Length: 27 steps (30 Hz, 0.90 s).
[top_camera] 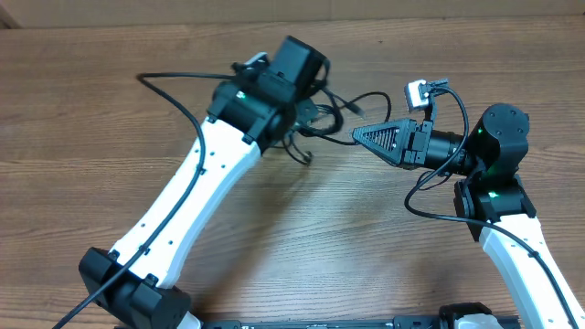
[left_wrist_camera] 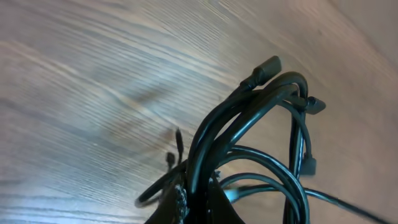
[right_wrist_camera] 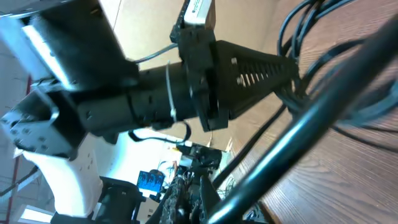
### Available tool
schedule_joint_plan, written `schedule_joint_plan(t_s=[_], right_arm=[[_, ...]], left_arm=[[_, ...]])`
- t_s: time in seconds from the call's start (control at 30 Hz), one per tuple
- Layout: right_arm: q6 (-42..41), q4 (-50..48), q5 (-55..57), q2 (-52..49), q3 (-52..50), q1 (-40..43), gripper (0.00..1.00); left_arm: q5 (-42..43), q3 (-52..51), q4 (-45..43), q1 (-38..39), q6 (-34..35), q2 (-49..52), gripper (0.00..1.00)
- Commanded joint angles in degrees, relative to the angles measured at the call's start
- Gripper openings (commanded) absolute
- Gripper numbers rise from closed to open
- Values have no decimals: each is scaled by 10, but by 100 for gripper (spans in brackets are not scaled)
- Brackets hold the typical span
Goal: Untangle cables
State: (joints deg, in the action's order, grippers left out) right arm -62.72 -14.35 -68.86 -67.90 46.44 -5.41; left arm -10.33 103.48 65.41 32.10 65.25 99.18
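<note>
The cables (top_camera: pixel 340 102) are thin black cords tangled in a bunch above the wooden table, between my two grippers. My left gripper (top_camera: pixel 306 117) is mostly hidden under its wrist, right at the tangle. In the left wrist view its fingers (left_wrist_camera: pixel 196 202) are shut on a bundle of looped cables (left_wrist_camera: pixel 261 106) with small plugs at their ends. My right gripper (top_camera: pixel 358 135) points left, its tip at the tangle's right side. In the right wrist view the jaws (right_wrist_camera: pixel 202 199) look shut on one cable (right_wrist_camera: pixel 311 134), which runs taut up to the right.
The wooden table (top_camera: pixel 110 100) spreads on all sides. A thicker black arm cable (top_camera: pixel 174 87) arcs left of the left arm. In the right wrist view a black gripper with a perforated triangular finger (right_wrist_camera: pixel 249 62) touches more cable loops (right_wrist_camera: pixel 298 25).
</note>
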Motion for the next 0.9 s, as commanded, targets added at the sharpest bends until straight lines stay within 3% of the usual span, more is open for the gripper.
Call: schedule_joint_plan(t_s=[0.0, 0.27, 0.43, 0.53, 0.73, 0.8, 0.87], right_arm=[[2, -10, -35, 9, 8, -2, 4], [2, 65, 14, 9, 8, -2, 4], [2, 260, 167, 9, 8, -2, 4], [-1, 329, 242, 9, 8, -2, 4], [-2, 342, 258, 9, 8, -2, 4], [0, 342, 257, 9, 8, -2, 17], [18, 334, 253, 9, 8, -2, 39]], left_arm=[[-70, 8, 15, -44, 47, 1, 4], [-68, 8, 22, -60, 46, 1, 4], [-93, 8, 23, -63, 46, 1, 4], [-123, 8, 34, -64, 46, 1, 4], [-161, 8, 40, -64, 41, 1, 4], [-172, 8, 33, -64, -28, 1, 4], [-180, 8, 26, -64, -99, 1, 4]])
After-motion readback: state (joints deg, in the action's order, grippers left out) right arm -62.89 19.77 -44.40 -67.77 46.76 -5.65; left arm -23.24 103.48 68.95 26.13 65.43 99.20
